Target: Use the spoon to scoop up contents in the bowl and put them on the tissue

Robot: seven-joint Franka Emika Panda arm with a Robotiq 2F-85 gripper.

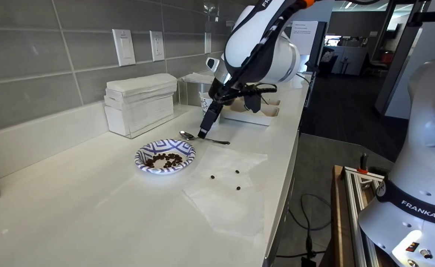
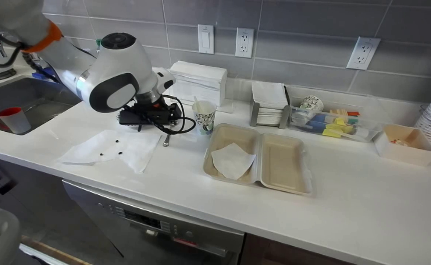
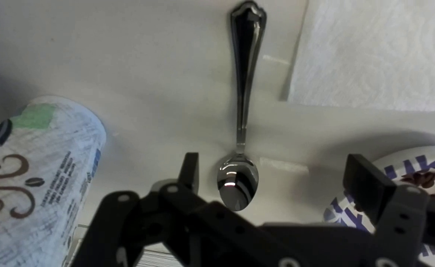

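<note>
The spoon (image 3: pixel 241 85) is slender, shiny and dark. It lies face down on the counter in the wrist view, and also shows in both exterior views (image 1: pixel 217 141) (image 2: pixel 166 140). My gripper (image 3: pixel 275 174) is open and empty; its fingers are on either side of the spoon's head, nearer the left one. In an exterior view its fingertip (image 1: pixel 202 133) is low over the spoon. The blue-and-white bowl (image 1: pixel 182 146) holds dark brown bits (image 1: pixel 173 160); it shows partly behind the right finger in the wrist view (image 3: pixel 418 161). The white tissue (image 1: pixel 232 207) carries three bits (image 1: pixel 212 177).
A patterned paper cup (image 2: pixel 204 117) stands close beside the gripper and fills the wrist view's left side (image 3: pixel 35 178). A napkin stack (image 1: pixel 143 104) stands by the wall behind. An open takeout box (image 2: pixel 281 162) lies past the cup. A sink (image 2: pixel 50 110) is at the far side.
</note>
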